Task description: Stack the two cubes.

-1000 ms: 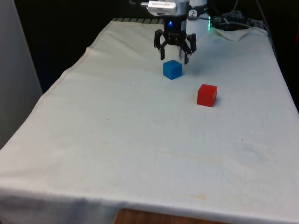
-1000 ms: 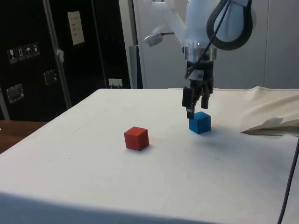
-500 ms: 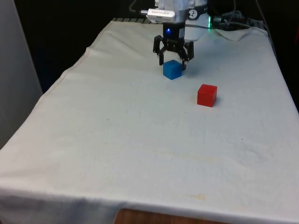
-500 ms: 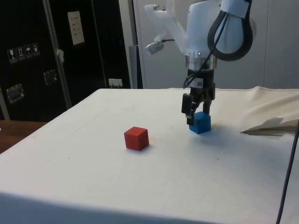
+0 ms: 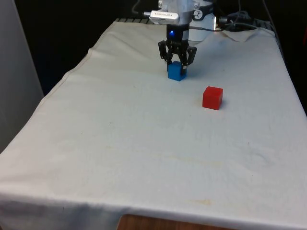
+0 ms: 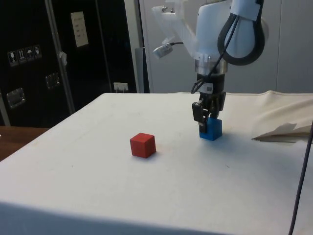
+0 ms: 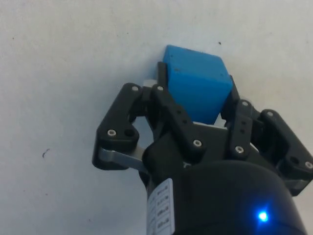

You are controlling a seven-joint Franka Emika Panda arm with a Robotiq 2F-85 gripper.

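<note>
Blue cube (image 5: 176,71) is seen upper centre in the front view, resting on the white cloth (image 5: 144,143). It is clamped between the fingers of the gripper (image 5: 177,61), which is held vertical, pointing down. Red cube (image 5: 212,97) is seen lower right of it, well apart, unobstructed.

The gripper (image 7: 195,95) straddles the blue cube (image 7: 197,87), one black finger (image 7: 164,81) pressed against each of two opposite faces; the cube sits squarely between them, its upper face in plain sight; beneath lies the white cloth of the surface (image 7: 63,58), faintly speckled.
</note>
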